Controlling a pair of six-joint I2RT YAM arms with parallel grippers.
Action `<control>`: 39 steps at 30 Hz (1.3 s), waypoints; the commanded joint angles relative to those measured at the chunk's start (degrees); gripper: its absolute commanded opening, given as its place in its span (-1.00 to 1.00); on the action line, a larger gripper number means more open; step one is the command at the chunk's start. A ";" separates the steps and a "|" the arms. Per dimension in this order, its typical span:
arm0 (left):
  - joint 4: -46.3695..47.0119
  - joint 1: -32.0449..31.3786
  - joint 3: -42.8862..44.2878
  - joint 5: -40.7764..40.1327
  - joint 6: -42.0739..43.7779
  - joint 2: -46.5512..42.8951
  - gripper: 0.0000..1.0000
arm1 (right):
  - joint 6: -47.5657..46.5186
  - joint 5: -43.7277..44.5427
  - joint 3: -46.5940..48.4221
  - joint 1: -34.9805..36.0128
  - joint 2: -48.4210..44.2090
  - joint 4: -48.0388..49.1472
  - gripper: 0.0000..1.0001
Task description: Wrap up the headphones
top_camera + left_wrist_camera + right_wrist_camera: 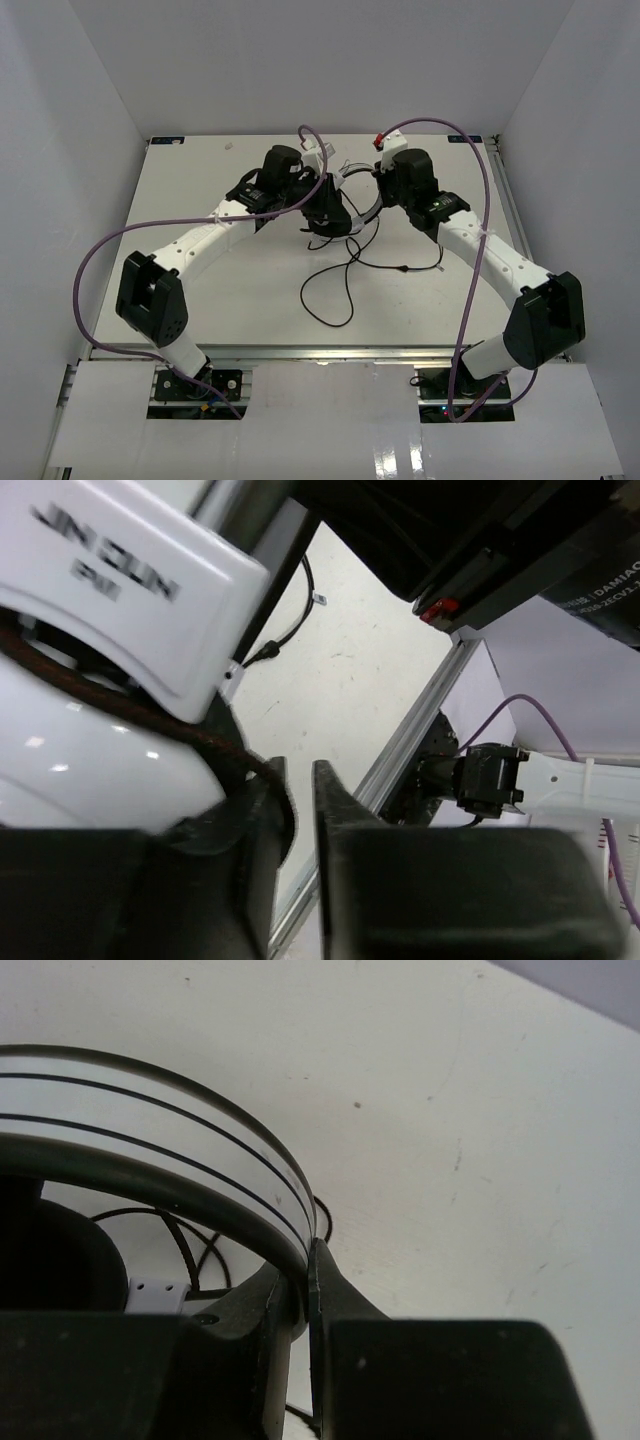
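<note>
The headphones (340, 222) are held up over the upper middle of the table (250, 290), so the right gripper (303, 1280), shut tight on the headband (150, 1140), should hold steady while the almost-closed left gripper (300, 810), whose catch cannot be told, winds the loose cable (304, 292) slowly.

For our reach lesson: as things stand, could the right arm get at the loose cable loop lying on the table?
Probably not yet. The right arm has its jaws shut on the headband, so it is busy. The cable itself lies open on the table, nothing covering it.
</note>
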 commanded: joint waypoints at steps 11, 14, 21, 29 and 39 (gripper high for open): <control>10.51 -0.41 -6.64 0.17 -8.43 -6.11 0.30 | 21.49 -9.61 6.79 -5.24 -0.75 3.84 -0.85; 9.89 -1.31 -7.32 1.01 -6.07 -6.38 0.50 | 24.19 -13.60 8.41 -8.05 -0.30 2.80 -0.85; 9.52 -8.95 -6.50 -4.98 1.43 -6.91 0.86 | 30.18 -18.43 12.87 -13.31 1.59 0.28 -0.85; 33.21 -16.61 -23.20 -15.45 4.96 -9.53 0.86 | 35.39 -23.22 13.21 -16.35 0.76 0.06 -0.85; 46.54 -17.81 -31.59 -23.54 11.70 -10.88 0.86 | 38.68 -26.36 12.25 -17.56 -0.79 -0.23 -0.85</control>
